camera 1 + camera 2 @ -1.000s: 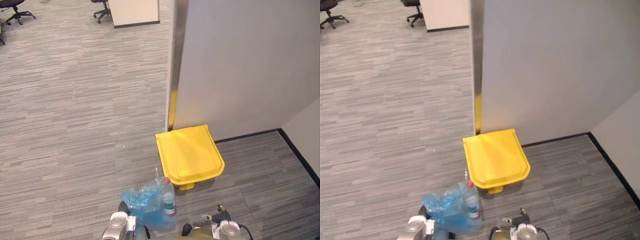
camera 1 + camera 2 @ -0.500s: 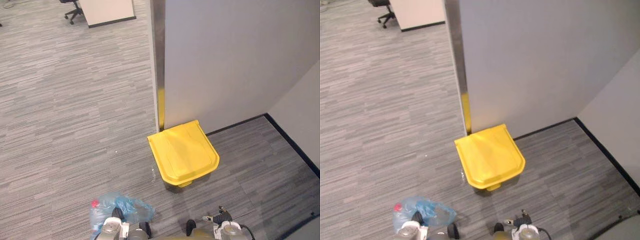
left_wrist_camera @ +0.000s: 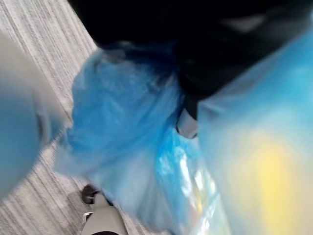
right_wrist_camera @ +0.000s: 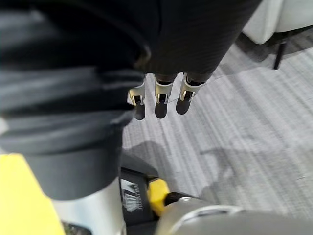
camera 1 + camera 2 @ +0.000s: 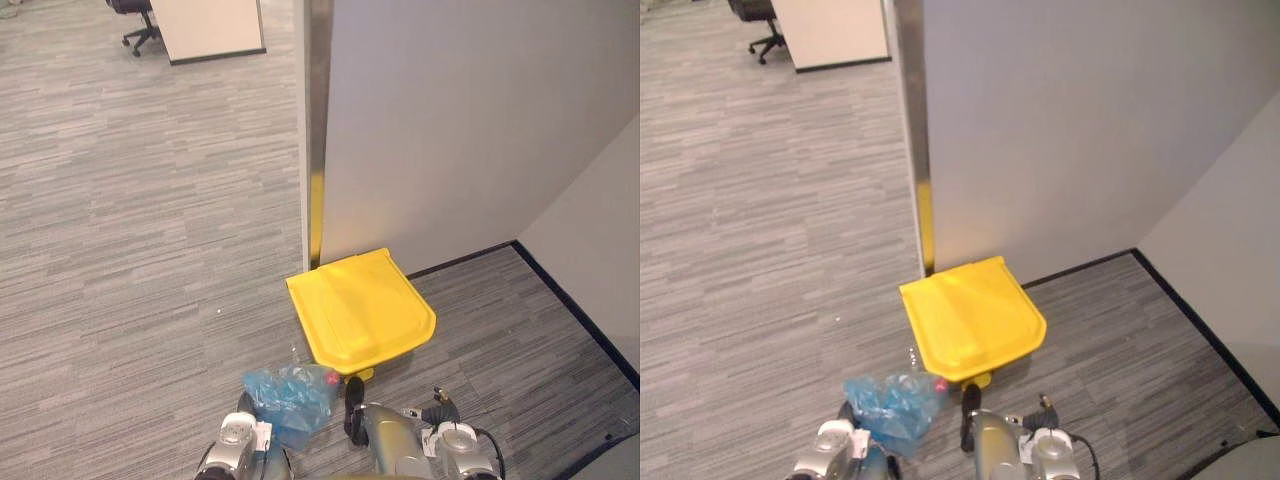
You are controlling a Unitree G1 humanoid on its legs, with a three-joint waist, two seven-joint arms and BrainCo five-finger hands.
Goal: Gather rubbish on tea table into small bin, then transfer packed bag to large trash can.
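Left eye view: grey striped carpet (image 5: 130,250) covers the whole floor. A pale grey partition wall (image 5: 460,130) ends in a metal edge strip (image 5: 318,100), and black skirting (image 5: 570,300) runs along the foot of the walls in the corner on the right. Far back on the left stand an office chair (image 5: 135,20) and a white cabinet (image 5: 205,28). The yellow pedal bin (image 5: 360,310) stands on the carpet with its back close to the foot of the partition and its lid down. The blue rubbish bag (image 5: 290,395) is just in front of the bin's near left corner, bunched over the left hand (image 5: 245,405), with a red bottle cap (image 5: 331,378) showing through the plastic. The right hand (image 5: 352,405) is further right, beyond the robot's leg.

Right eye view: the same corner. The bag's edge meets the front rim of the bin, while the chair and cabinet are well away across open carpet.

Left wrist view: crumpled blue plastic lies right against the hand's dark cover, with carpet beyond. This hand is closed on the bag.

Right wrist view: the fingers (image 4: 156,103) are straight and side by side, holding nothing, above the carpet. A pale seat (image 4: 279,19) stands further off.
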